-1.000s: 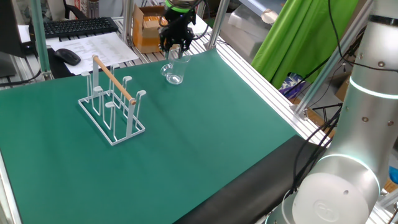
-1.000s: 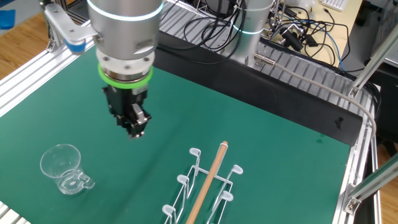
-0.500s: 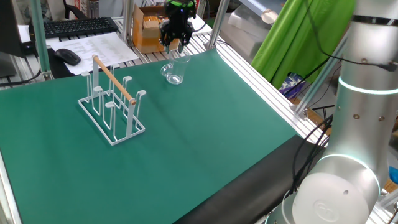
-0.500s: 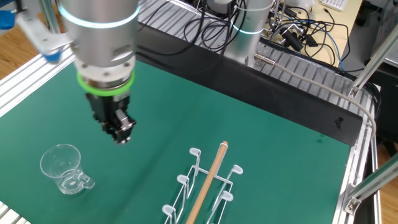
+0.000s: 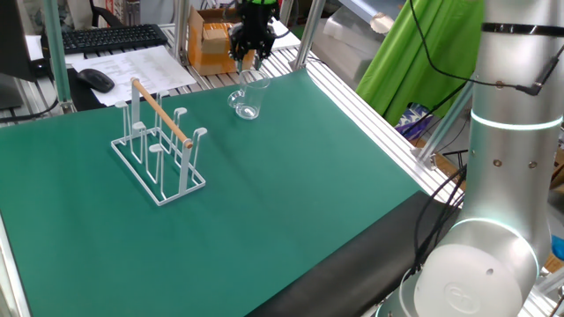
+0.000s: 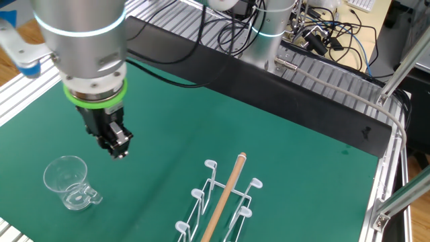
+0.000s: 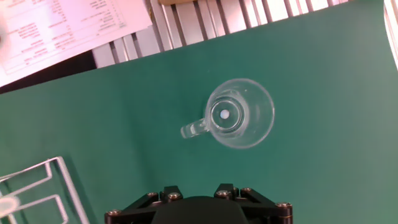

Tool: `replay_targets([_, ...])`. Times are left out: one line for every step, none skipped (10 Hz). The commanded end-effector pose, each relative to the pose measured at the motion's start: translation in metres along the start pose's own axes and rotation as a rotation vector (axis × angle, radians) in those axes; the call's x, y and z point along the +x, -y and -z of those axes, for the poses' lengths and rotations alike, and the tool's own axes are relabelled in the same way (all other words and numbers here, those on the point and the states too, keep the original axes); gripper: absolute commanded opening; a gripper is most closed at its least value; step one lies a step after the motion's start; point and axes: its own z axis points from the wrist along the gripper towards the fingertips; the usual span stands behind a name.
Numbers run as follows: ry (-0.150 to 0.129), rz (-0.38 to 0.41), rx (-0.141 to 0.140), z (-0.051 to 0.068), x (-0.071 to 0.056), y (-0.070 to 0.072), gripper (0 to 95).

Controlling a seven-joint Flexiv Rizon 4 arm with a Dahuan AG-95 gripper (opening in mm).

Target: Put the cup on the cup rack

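The cup (image 5: 248, 103) is a clear glass mug standing upright on the green mat near the far edge. It also shows in the other fixed view (image 6: 68, 180) and in the hand view (image 7: 239, 114), with its handle pointing left. The cup rack (image 5: 159, 143) is white wire with a wooden rod on top and stands apart from the cup; it also shows in the other fixed view (image 6: 222, 197). My gripper (image 6: 119, 150) hangs above the mat beside the cup, touching nothing. Its fingers are partly open and hold nothing. It also shows in one fixed view (image 5: 246, 60).
A corner of the rack base (image 7: 36, 188) shows at the lower left of the hand view. Papers (image 5: 132, 66), a keyboard (image 5: 110, 36) and a cardboard box (image 5: 210, 40) lie beyond the mat's far edge. Aluminium rails (image 5: 370, 106) border the mat.
My gripper has moved across the mat toward the cup, leftward in the other fixed view. The cup and the rack have not moved.
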Motion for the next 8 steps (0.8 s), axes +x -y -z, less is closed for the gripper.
replay_targets([-0.001,0.017,-0.006,-0.005,-0.007,0.006,38.0])
replay_targets([-0.002,0.026,-0.008,-0.005,-0.011,0.008,38.0])
replay_targets([-0.002,0.036,-0.008,-0.006,-0.017,0.011,38.0])
replay_targets([-0.004,0.050,-0.013,-0.008,-0.025,0.015,38.0])
replay_targets([-0.003,0.056,-0.012,-0.009,-0.030,0.016,38.0])
replay_targets([-0.004,0.060,-0.014,-0.011,-0.033,0.016,38.0])
replay_targets([-0.003,0.057,-0.015,-0.014,-0.035,0.015,38.0])
replay_targets([-0.002,0.055,-0.017,-0.019,-0.037,0.014,38.0])
